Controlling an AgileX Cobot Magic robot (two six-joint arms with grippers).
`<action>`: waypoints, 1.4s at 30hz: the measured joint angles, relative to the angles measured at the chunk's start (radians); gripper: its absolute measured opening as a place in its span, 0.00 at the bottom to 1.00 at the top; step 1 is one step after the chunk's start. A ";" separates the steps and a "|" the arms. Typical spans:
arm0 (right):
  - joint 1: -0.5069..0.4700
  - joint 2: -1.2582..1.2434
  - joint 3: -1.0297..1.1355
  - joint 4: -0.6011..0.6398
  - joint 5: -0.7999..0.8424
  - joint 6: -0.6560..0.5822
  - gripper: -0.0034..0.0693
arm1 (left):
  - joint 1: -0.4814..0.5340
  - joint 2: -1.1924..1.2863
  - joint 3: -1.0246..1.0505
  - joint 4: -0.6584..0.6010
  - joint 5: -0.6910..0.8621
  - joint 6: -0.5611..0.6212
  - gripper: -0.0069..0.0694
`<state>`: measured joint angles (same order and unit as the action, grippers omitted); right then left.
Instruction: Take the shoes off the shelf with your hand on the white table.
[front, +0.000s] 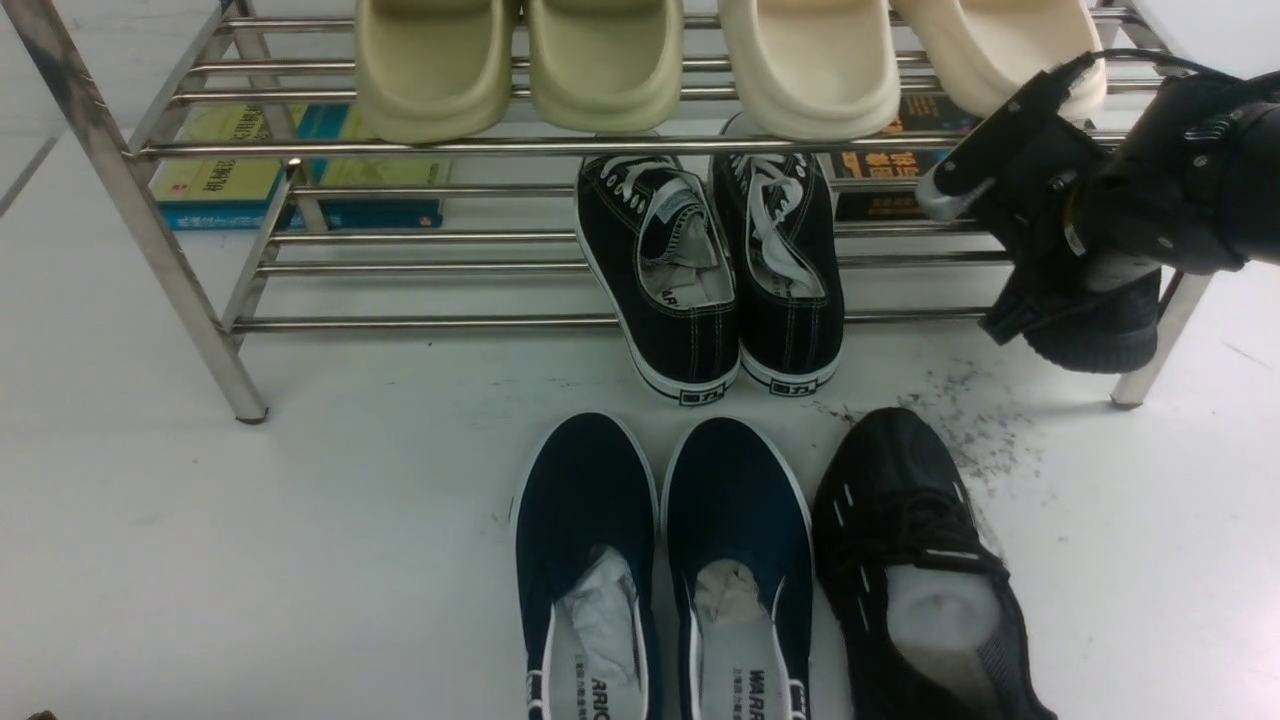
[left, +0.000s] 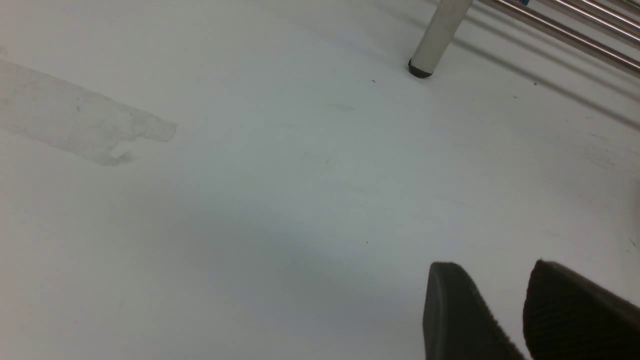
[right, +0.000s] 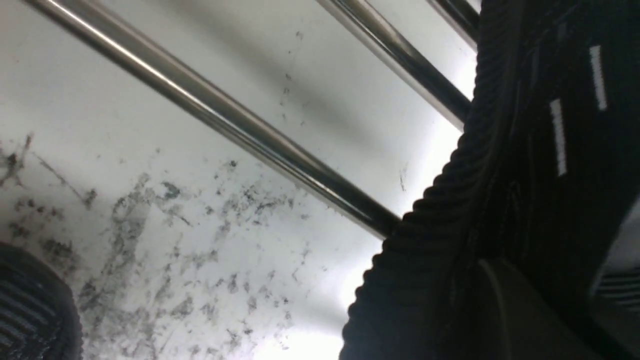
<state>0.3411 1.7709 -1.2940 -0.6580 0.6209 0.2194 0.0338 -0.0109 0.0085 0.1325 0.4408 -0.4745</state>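
One black knit shoe (front: 920, 570) lies on the white table (front: 300, 520) in front of the shelf (front: 500, 148), toe toward it; its toe (right: 30, 305) also shows in the right wrist view. The other shoe (front: 1100, 335) is at the right end of the lower tier, its heel out past the front rod. My right gripper (front: 1060, 300) is shut on this shoe (right: 525, 175), with one finger (right: 520, 310) pressed against its side. My left gripper (left: 495, 272) hangs open over bare table, holding nothing.
Black canvas sneakers (front: 710, 280) sit on the lower tier's middle. Navy slip-ons (front: 660, 560) lie on the table left of the knit shoe. Beige slippers (front: 520, 60) and cream slippers (front: 810, 60) fill the top tier. Books (front: 300, 170) lie behind. A shelf leg (left: 440, 37) stands near my left gripper.
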 joint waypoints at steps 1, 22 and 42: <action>0.000 -0.014 0.000 0.001 0.007 0.000 0.06 | 0.000 0.000 0.000 0.000 0.000 0.000 0.40; 0.000 -0.225 0.000 0.335 0.265 -0.182 0.06 | 0.000 0.000 0.000 0.000 0.000 0.000 0.41; 0.000 -0.445 0.001 0.508 0.509 -0.219 0.06 | 0.000 -0.001 0.000 0.000 0.000 0.000 0.41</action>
<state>0.3411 1.3256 -1.2930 -0.1496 1.1304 0.0000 0.0338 -0.0117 0.0085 0.1325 0.4408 -0.4745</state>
